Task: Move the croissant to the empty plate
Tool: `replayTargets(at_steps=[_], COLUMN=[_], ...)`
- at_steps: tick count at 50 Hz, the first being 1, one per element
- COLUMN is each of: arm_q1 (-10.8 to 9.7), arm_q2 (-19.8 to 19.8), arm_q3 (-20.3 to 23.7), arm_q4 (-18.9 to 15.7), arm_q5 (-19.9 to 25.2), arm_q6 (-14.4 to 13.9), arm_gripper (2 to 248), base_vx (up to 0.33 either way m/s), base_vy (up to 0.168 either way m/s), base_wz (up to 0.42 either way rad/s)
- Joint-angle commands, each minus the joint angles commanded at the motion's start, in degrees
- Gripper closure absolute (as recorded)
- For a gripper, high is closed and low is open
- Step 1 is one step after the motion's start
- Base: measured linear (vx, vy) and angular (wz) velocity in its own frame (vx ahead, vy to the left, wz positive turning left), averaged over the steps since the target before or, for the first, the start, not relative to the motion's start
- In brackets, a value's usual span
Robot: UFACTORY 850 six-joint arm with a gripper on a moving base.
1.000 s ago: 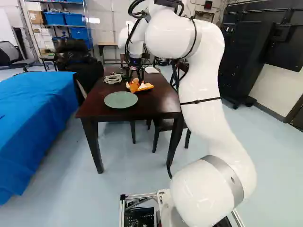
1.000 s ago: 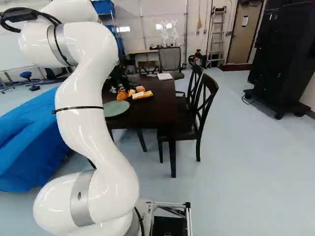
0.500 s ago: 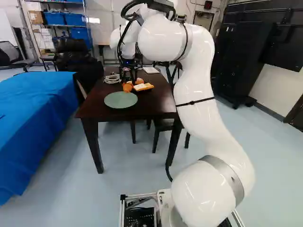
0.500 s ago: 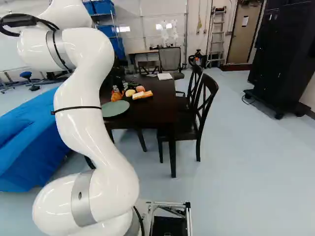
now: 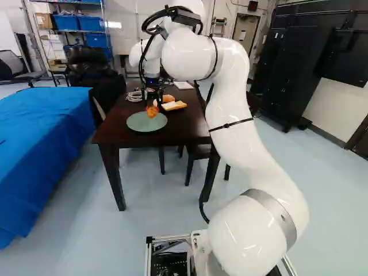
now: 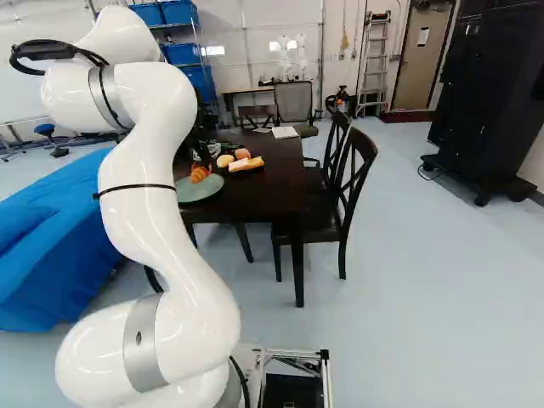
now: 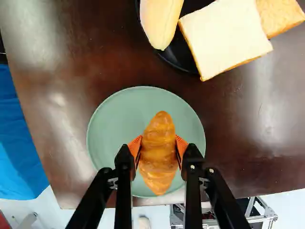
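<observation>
1. Croissant point(image 5: 152, 111) shows in the left base view a little above and left of the frame's middle, in front of the far part of the green plate point(image 5: 144, 122). The arm point(image 5: 247, 121) comes over from the upper right, with the jaws pointing down at the worktop point(image 5: 181, 135). Whether the pastry touches the plate cannot be told here; I judge it slightly above.

2. In the right base view the croissant sits left of centre, in the upper half, close by the arm's white edge. It again overlaps the plate's far part. The bread point(image 6: 246, 164) lies farther right, apart from it.

3. In the wrist view the jaws stand partly apart, closed on the croissant's waist, an orange pad pressed to each flank. The long axis runs crosswise to the closing line: one tip points ahead, toward the side where the dark plate point(image 7: 177, 58) and banana point(image 7: 161, 21) lie, the other back toward the base. Seen along the jaws, its whole length falls within the plate's outline, the base-side tip near the rim.

4. The coming move likely turns on that drop: straight down, then let go. The base-side tip could catch the rim if the descent drifts that way.
</observation>
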Motion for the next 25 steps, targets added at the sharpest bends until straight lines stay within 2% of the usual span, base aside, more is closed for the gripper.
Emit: replayTargets(at_steps=[25], arm_q1=[0.0], arm_q2=[-3.04], arm_q3=[-0.84], arm_q4=[0.0], arm_q5=[0.0], arm_q6=[0.0], arm_gripper=[142], base_vx=[0.0], base_vy=[0.0], base_wz=[0.0])
